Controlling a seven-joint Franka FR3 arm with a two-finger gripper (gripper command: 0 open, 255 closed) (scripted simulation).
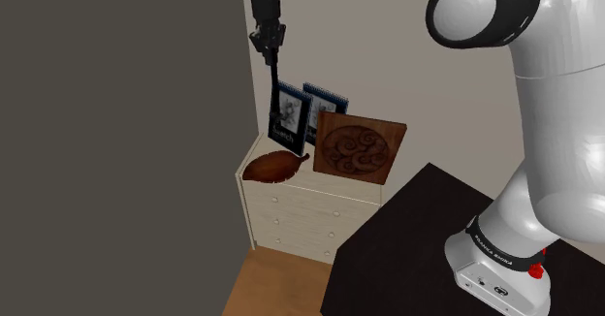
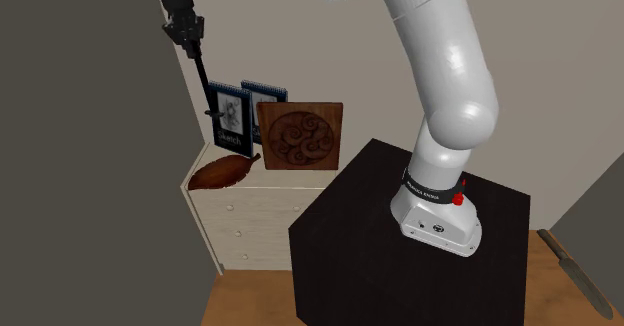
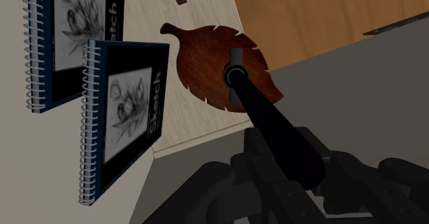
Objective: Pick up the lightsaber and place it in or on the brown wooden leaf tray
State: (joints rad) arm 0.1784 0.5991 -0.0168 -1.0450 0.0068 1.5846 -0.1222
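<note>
Claw [image 1: 269,43] grasping lightsaber [image 1: 276,79] above leaf tray [image 1: 274,167]
Dropped from here, the upright lightsaber may topple off the shallow tray

Lightsaber [image 3: 275,123] hides part of leaf tray [image 3: 206,58].

Black lightsaber [image 1: 276,86] hangs upright — above the brown leaf tray [image 1: 274,166]
</note>
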